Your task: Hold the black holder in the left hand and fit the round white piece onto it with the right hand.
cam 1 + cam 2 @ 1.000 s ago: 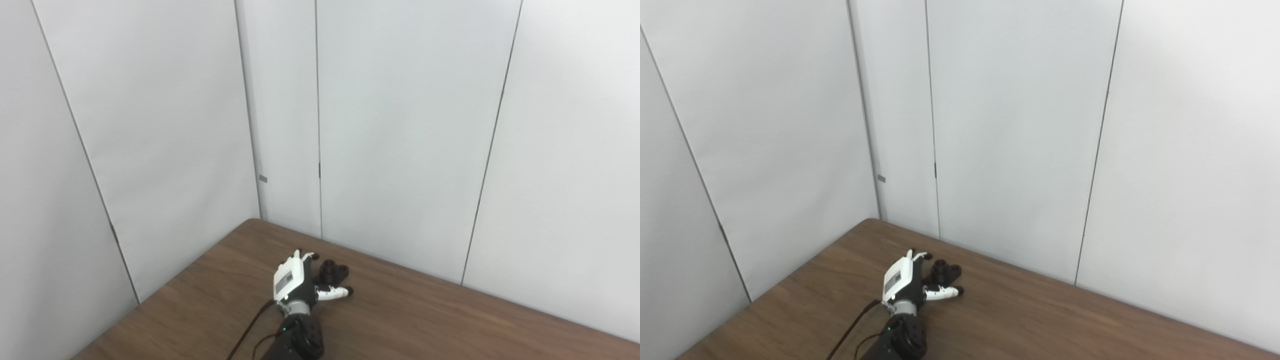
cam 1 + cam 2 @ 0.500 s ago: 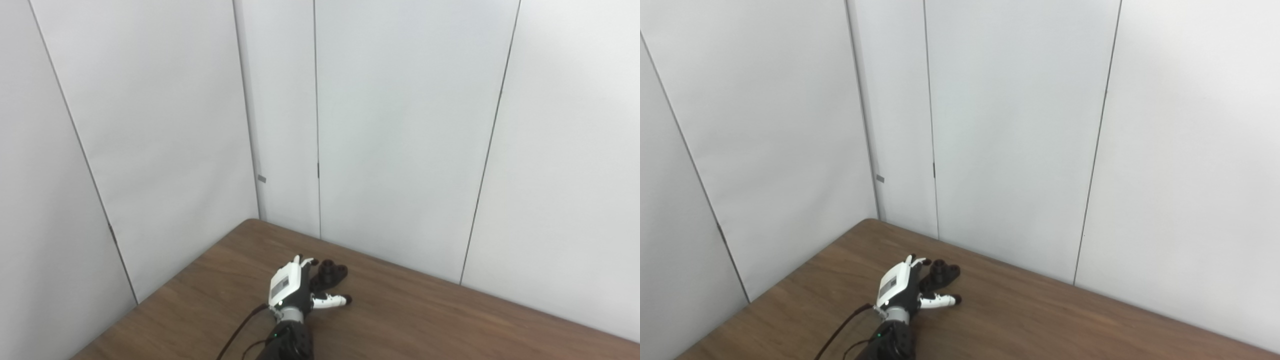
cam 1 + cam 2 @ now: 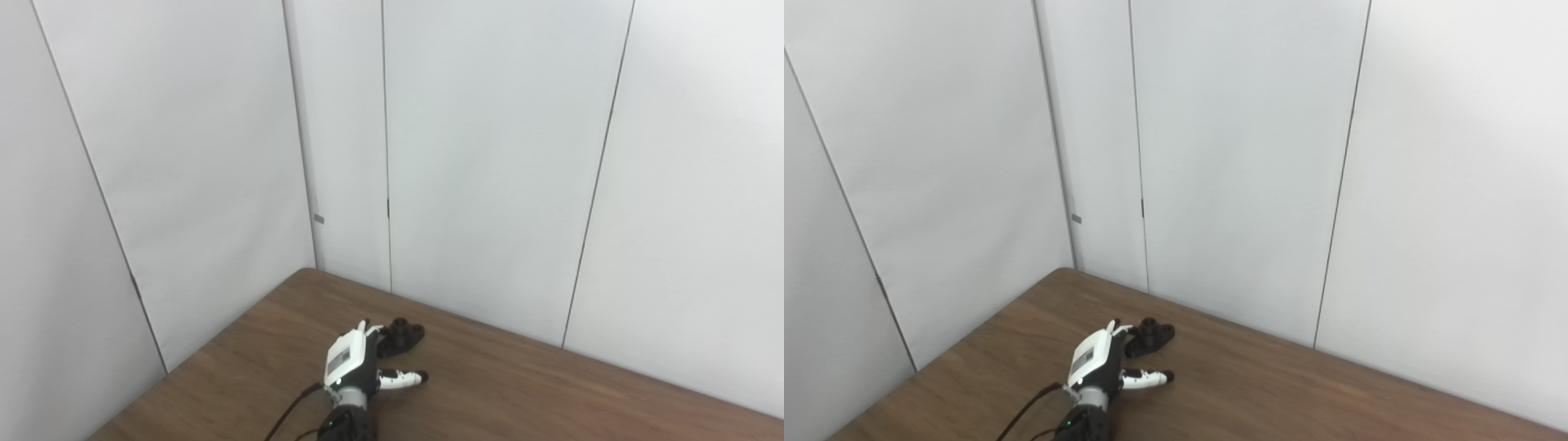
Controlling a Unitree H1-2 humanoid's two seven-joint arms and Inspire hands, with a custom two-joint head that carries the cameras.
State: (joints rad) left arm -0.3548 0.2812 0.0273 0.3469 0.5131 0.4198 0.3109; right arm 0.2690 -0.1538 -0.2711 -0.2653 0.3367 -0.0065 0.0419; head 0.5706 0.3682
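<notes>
The black holder (image 3: pixel 399 337) is lying on the wooden table (image 3: pixel 551 392), toward the far left corner where the white wall panels (image 3: pixel 490 153) meet. We are reaching for it with our left hand (image 3: pixel 355 366), whose arm is coming in from the bottom edge. The back of the hand is facing the cameras, its fingers (image 3: pixel 1123 331) are spread and reaching along the left side of the holder, and the thumb (image 3: pixel 401 378) is sticking out to the right, clear of the holder. So the hand is gripping nothing; whether the fingertips are touching the holder or lying just short of it, we cannot tell, since the hand is hiding that spot.

We judge that we are keeping the hand low and flat so the fingers and thumb can come in around the holder's body from one side. The lift has not begun.

Our right hand is not showing in either view, and neither is the round white piece. We are probably keeping both back until the holder is firmly gripped, because fitting the piece needs a steady base.
</notes>
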